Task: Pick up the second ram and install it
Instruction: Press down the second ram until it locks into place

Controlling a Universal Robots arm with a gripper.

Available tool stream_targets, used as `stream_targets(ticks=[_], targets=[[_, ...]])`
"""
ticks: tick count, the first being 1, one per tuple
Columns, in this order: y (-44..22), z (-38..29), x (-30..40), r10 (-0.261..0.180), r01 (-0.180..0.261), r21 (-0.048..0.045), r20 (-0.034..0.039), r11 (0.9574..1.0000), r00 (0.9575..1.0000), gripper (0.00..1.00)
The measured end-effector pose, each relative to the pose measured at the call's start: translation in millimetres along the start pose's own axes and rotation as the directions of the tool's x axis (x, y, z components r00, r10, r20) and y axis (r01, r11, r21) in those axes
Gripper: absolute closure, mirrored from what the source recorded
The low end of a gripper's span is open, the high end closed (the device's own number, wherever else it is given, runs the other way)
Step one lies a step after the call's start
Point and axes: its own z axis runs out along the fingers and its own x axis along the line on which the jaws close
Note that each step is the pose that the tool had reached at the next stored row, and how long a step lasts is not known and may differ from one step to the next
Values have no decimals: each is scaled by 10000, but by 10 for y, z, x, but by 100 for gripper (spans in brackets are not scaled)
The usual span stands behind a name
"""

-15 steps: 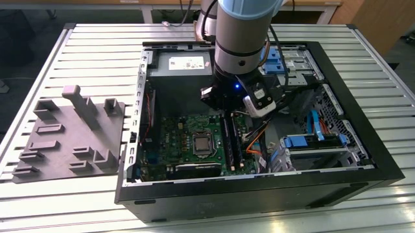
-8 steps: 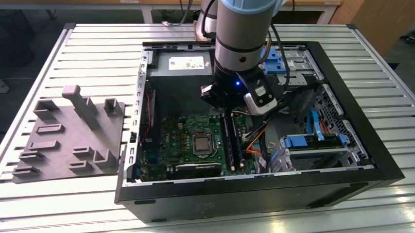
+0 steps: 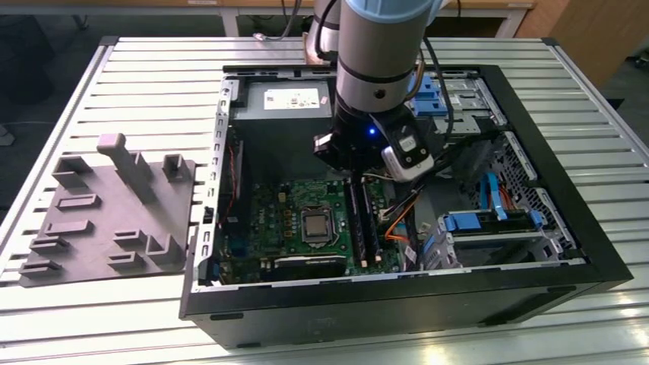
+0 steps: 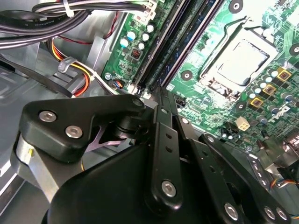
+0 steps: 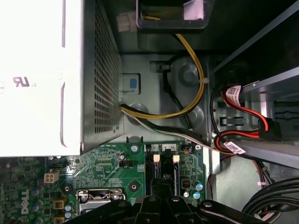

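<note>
While my arm hangs inside the open computer case (image 3: 568,228), I see the gripper (image 4: 159,93) low over the green motherboard (image 3: 284,213). The second ram (image 3: 367,220) lies lengthwise in the slots, parallel to them; I cannot tell the grip.

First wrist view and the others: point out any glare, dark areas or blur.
In the first wrist view the grey power-supply box is washed out nearly white, while the case interior to its right is dark. In the second wrist view the end effector's black linkage is near and soft, and the motherboard is crisp. In the exterior view the slatted table is unevenly lit, with glare at the left and lower right.
</note>
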Motion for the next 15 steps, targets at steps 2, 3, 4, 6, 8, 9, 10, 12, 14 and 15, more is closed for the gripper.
stream_targets(ticks=[2, 3, 4, 6, 8, 9, 10, 12, 14, 15], targets=[[-5, 0, 0, 0, 0, 0, 0, 10000, 10000, 89], [-8, -1, 0, 0, 0, 0, 0, 10000, 10000, 89], [-11, -1, 0, 0, 0, 0, 0, 10000, 10000, 89], [-16, -1, -1, 0, 0, 0, 0, 10000, 10000, 89], [-22, -2, -1, 0, 0, 0, 0, 10000, 10000, 89], [-25, -2, -1, 0, 0, 0, 0, 10000, 10000, 89], [-28, -2, -1, 0, 0, 0, 0, 10000, 10000, 89], [-33, -3, -1, 0, 0, 0, 0, 10000, 10000, 89], [-39, -3, -2, 0, 0, 1, 0, 10000, 10000, 89], [-41, -3, -2, 0, 0, -1, 1, 10000, 10000, 89]])
